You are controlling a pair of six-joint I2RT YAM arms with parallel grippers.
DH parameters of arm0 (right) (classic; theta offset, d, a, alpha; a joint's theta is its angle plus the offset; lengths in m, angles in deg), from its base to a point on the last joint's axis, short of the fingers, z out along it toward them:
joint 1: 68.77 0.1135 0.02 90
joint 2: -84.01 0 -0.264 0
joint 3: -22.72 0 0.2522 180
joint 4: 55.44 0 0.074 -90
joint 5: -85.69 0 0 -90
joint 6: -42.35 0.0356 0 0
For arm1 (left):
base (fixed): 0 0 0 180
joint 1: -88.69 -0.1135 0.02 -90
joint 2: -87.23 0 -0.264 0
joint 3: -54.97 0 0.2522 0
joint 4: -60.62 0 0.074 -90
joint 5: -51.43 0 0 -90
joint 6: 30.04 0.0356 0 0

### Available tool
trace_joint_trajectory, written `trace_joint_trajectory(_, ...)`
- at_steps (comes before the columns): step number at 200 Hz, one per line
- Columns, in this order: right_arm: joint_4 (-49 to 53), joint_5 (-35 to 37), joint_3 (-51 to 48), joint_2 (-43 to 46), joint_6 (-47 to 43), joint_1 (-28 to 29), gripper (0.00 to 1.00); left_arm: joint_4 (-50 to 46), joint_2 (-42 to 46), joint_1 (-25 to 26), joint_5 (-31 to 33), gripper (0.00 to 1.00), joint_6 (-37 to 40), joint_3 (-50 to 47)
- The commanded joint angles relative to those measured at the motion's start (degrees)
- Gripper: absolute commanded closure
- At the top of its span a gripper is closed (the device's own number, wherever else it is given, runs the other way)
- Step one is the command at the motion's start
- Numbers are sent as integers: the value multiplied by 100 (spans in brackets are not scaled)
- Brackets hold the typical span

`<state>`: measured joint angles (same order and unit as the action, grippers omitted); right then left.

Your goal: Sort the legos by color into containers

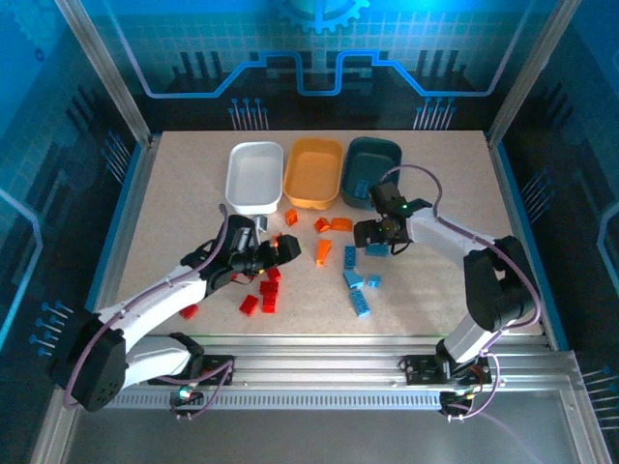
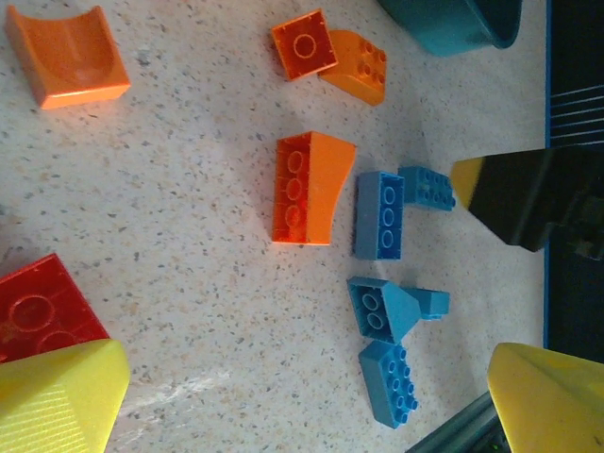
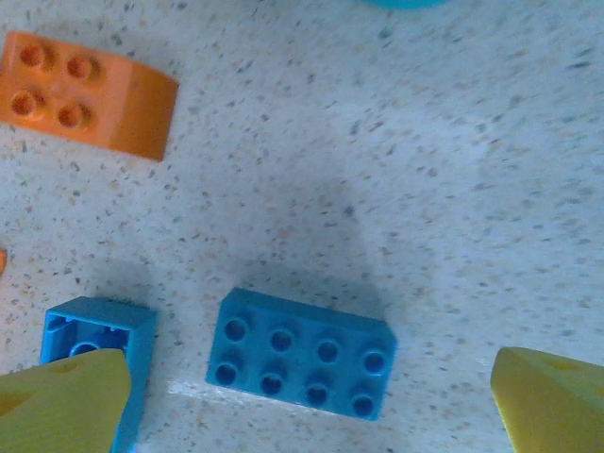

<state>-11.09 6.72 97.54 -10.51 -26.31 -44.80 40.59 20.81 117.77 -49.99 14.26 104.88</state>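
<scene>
Three containers stand in a row at the back: white [image 1: 254, 177], orange [image 1: 313, 172] and dark teal [image 1: 371, 169]. Red legos [image 1: 269, 285], orange legos [image 1: 323, 251] and blue legos [image 1: 358, 290] lie scattered in front of them. My left gripper [image 2: 307, 401] is open over the table, with a red brick [image 2: 42, 311] lying against its left finger and blue bricks [image 2: 392, 307] nearer its right finger. My right gripper [image 3: 307, 406] is open, its fingers either side of a blue eight-stud brick [image 3: 300, 354] that lies flat on the table.
An orange sloped brick [image 3: 90, 94] lies beyond the right gripper, and another blue brick [image 3: 94, 330] sits partly behind its left finger. A blue brick [image 1: 360, 188] lies inside the teal tub. The two grippers are close together mid-table. Raised rails border the table edges.
</scene>
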Motion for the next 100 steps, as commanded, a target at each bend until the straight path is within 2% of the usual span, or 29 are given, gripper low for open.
trace_joint_trajectory(1, -189, -334, -98, -407, 222, 51, 0, 182, 4, 113, 15, 1, -151, -124)
trace_joint_trajectory(28, -352, -127, -259, -558, 429, 27, 5, 127, 114, 141, 87, 1, -178, -203)
trace_joint_trajectory(50, -378, -167, -222, -706, 494, 28, 13, 101, 214, 137, 139, 1, -199, -256)
trace_joint_trajectory(75, -362, -52, -199, -763, 511, 55, 30, 76, 259, 144, 192, 1, -181, -257)
trace_joint_trajectory(89, -242, 29, -134, -776, 511, 66, 32, 49, 260, 142, 210, 1, -164, -234)
trace_joint_trajectory(100, -238, 86, -154, -759, 494, 73, 40, 38, 259, 137, 219, 1, -148, -222)
